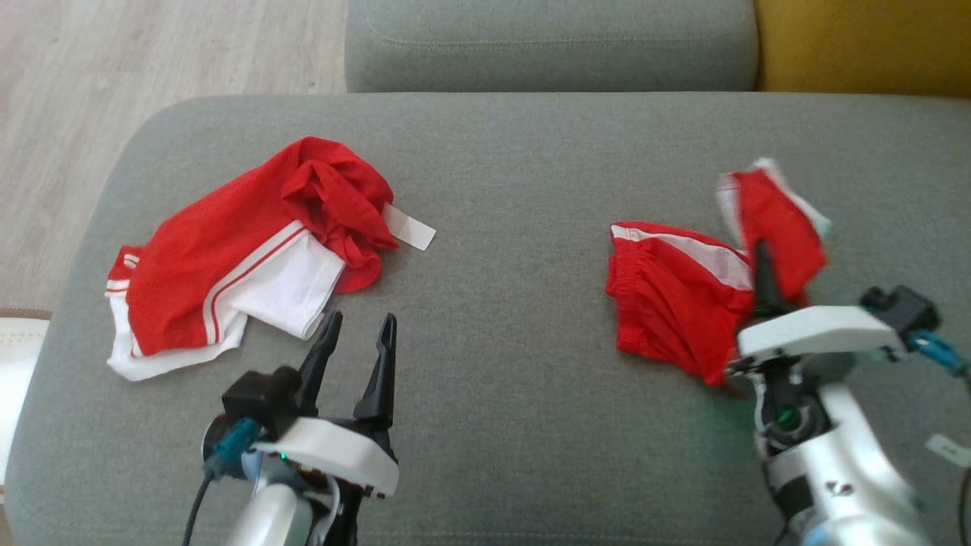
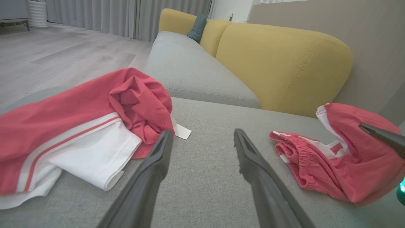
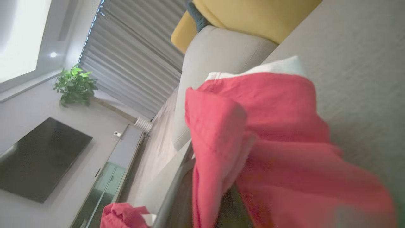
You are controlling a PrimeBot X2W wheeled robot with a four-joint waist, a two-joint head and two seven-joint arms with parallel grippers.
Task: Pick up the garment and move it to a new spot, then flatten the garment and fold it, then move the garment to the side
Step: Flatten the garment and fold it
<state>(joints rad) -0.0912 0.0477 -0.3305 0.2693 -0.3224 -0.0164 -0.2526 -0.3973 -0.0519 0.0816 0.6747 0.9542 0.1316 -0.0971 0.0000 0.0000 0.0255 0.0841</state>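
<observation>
At your far left you see the wooden floor [image 1: 152, 45], and next to it starts the grey sofa seat [image 1: 516, 189] that carries everything. On the left part of the seat lies a red and white jersey [image 1: 227, 258], crumpled, with its red upper part bunched in a heap and a white label [image 1: 410, 227] sticking out to the right of the heap.

Just beside the lower edge of the jersey, but not touching it, is the left gripper [image 1: 361, 318]. Its jaws are spread wide and hold nothing. In the left wrist view the grey seat shows between the two dark fingers [image 2: 148, 177].

Well apart, on the right part of the seat, are the red shorts [image 1: 667, 303] with white stripes. The elastic waistband side rests on the seat, while the other side stands up higher. There the right gripper [image 1: 760, 254] has its jaws clenched on the fabric. In the right wrist view the red cloth [image 3: 269, 142] hangs over the fingers and hides them partly.

Behind the seat, at your far right, is the yellow backrest [image 1: 865, 45].
</observation>
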